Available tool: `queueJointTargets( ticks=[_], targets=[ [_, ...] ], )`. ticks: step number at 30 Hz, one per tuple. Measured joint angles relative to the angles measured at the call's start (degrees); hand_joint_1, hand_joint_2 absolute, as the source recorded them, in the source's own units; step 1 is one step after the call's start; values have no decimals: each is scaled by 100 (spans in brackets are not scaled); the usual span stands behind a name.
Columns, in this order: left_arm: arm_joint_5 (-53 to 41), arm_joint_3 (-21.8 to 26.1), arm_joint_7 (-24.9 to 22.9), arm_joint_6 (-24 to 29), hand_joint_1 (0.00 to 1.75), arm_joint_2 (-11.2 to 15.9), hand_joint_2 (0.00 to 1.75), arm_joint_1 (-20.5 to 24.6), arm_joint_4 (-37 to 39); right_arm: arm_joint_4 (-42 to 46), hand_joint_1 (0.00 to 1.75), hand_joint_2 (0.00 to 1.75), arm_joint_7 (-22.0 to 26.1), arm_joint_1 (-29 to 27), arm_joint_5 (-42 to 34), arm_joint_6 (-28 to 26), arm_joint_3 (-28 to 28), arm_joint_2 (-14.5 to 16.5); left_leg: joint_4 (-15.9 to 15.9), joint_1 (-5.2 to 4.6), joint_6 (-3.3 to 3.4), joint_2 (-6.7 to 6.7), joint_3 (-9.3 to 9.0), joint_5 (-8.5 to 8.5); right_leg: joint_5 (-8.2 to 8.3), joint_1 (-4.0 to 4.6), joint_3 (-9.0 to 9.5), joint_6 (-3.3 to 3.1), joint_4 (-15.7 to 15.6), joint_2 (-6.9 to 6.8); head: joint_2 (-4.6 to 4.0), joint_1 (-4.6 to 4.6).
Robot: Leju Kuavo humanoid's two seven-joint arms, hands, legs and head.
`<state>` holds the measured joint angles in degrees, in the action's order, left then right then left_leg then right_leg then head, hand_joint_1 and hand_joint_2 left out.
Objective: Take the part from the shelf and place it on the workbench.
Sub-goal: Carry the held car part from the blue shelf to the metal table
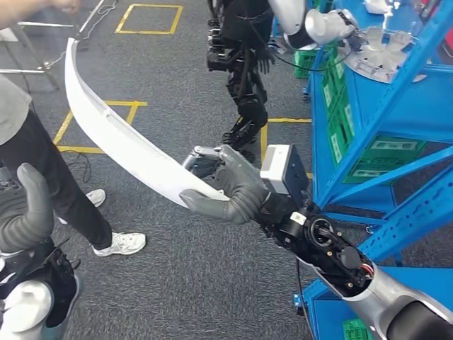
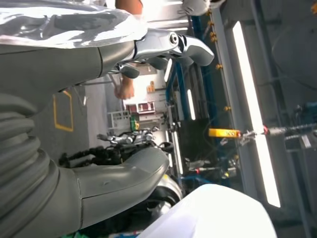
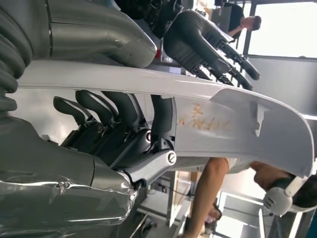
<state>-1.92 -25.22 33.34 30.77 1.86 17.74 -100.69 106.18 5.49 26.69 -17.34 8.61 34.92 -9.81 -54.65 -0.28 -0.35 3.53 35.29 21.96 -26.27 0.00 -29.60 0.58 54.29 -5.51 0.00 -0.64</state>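
Grey carpet (image 1: 181, 283) with yellow floor lines (image 1: 85, 106) runs under the scene, and a blue rack (image 1: 374, 127) stands at the side, green crates (image 1: 336, 120) stacked on its lower levels. Just out from the rack, the right hand (image 1: 227, 188) grips the part (image 1: 117, 138), a long, curved white panel, at its near end. The thumb (image 1: 205, 204) lies across one face and the fingers wrap the other; the right wrist view shows the dark fingers (image 3: 123, 111) curled around the panel's edge, with faint orange writing (image 3: 201, 119) on the white surface past them. From the hand, the part sweeps away from the rack, rising over the carpet, held in the air and touching nothing else. Its far end reaches toward a person (image 1: 37, 163) in dark trousers and white shoes, who stands well apart from the rack. The left hand (image 1: 29, 209) sits further still from the rack, beside the person's legs; its thumb and fingers stand apart with nothing between them, as the left wrist view shows (image 2: 112, 124). Another robot (image 1: 243, 64) stands just beside the rack's far end, one silver arm reaching onto a shelf.
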Motion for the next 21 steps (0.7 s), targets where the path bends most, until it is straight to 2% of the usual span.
queueJointTargets(
  ticks=[2, 4, 6, 7, 8, 9, 10, 11, 13, 14, 15, 17, 18, 19, 20, 21],
  targets=[
    [-9, 0, -17, 8, 0, 9, 175, -8, -4, -9, 175, 175, -5, 18, -8, -3, -4, 0, 16, 10, 74, -143, -11, -6, -52, -11, 29, 58, 12, -63, 0, -31],
    [-17, 0, -35, 14, 0, 15, 175, 0, -13, -14, 175, 175, -7, 27, -8, -9, -13, -1, 40, 37, 132, -264, -43, -16, -256, -43, -73, 112, 293, 141, 0, -64],
    [-17, 0, -47, 14, 0, 19, 175, 7, -17, -26, 175, 175, -2, 27, -8, -16, -27, -3, 44, 48, 164, -383, -56, -17, -618, -59, -419, 142, 1050, 429, 0, -138],
    [-8, 0, -50, 14, 0, 19, 175, 6, -16, -38, 175, 175, 0, 21, -11, -21, -32, -5, 43, 44, 173, -450, -56, -17, -766, -59, -632, 148, 1471, 488, 0, -173],
    [4, 0, -47, 16, 0, 20, 175, 6, -15, -54, 175, 175, 0, 12, -19, -30, -35, -6, 41, 38, 175, -525, -58, -16, -823, -56, -796, 148, 1762, 516, 0, -196],
    [19, 0, -42, 17, 0, 21, 175, 9, -14, -72, 175, 175, 0, 7, -28, -39, -36, -7, 39, 31, 176, -604, -63, -15, -766, -56, -868, 137, 1840, 530, 0, -215],
    [31, 0, -35, 19, 0, 22, 175, 18, -13, -89, 175, 175, 0, 6, -37, -52, -38, -8, 37, 26, 176, -686, -71, -15, -598, -54, -830, 113, 1678, 549, 0, -233],
    [38, 0, -29, 20, 0, 22, 175, 32, -13, -105, 175, 175, 0, 10, -44, -67, -40, -9, 36, 23, 175, -769, -82, -15, -350, -48, -698, 78, 1313, 601, 0, -254],
    [51, -2, -27, 22, 0, 22, 175, 68, -10, -132, 175, 175, 4, 21, -55, -92, -47, -12, 34, 25, 164, -911, -85, -19, 50, -49, -362, -9, 508, 868, 0, -276],
    [61, -7, -28, 25, 0, 24, 175, 83, -6, -143, 175, 175, 7, 25, -66, -100, -49, -13, 29, 35, 145, -975, -68, -28, 134, -44, -239, -41, 245, 975, 0, -280],
    [79, -14, -29, 29, 0, 26, 175, 92, -1, -151, 175, 175, 11, 26, -78, -105, -50, -13, 28, 50, 118, -1036, -44, -43, 141, -39, -174, -64, 120, 1033, 0, -283],
    [114, -33, -27, 43, 0, 29, 175, 97, 8, -163, 175, 175, 18, 25, -100, -113, -50, -13, 42, 59, 47, -1159, -6, -78, 135, -50, -113, -80, 21, 915, 0, -307],
    [130, -42, -21, 51, 0, 31, 175, 100, 9, -170, 175, 175, 21, 26, -107, -117, -50, -13, 22, 40, 14, -1118, 12, -60, 153, -72, -85, -88, -28, 839, 0, -312],
    [141, -50, -14, 60, 0, 32, 175, 113, 11, -178, 175, 175, 27, 29, -110, -123, -50, -13, -91, 20, -15, -996, 68, 21, 177, -96, -58, -100, -78, 758, 0, -276],
    [154, -57, -6, 68, 0, 33, 175, 125, 14, -188, 175, 175, 33, 32, -111, -127, -51, -13, -330, 10, -42, -821, 180, 165, 198, -115, -37, -110, -121, 677, 0, -228],
    [167, -66, -1, 74, 0, 33, 175, 131, 21, -199, 175, 175, 34, 29, -113, -130, -51, -14, -699, 22, -73, -623, 357, 357, 208, -104, -31, -121, -136, 600, 0, -175]
  ],
)
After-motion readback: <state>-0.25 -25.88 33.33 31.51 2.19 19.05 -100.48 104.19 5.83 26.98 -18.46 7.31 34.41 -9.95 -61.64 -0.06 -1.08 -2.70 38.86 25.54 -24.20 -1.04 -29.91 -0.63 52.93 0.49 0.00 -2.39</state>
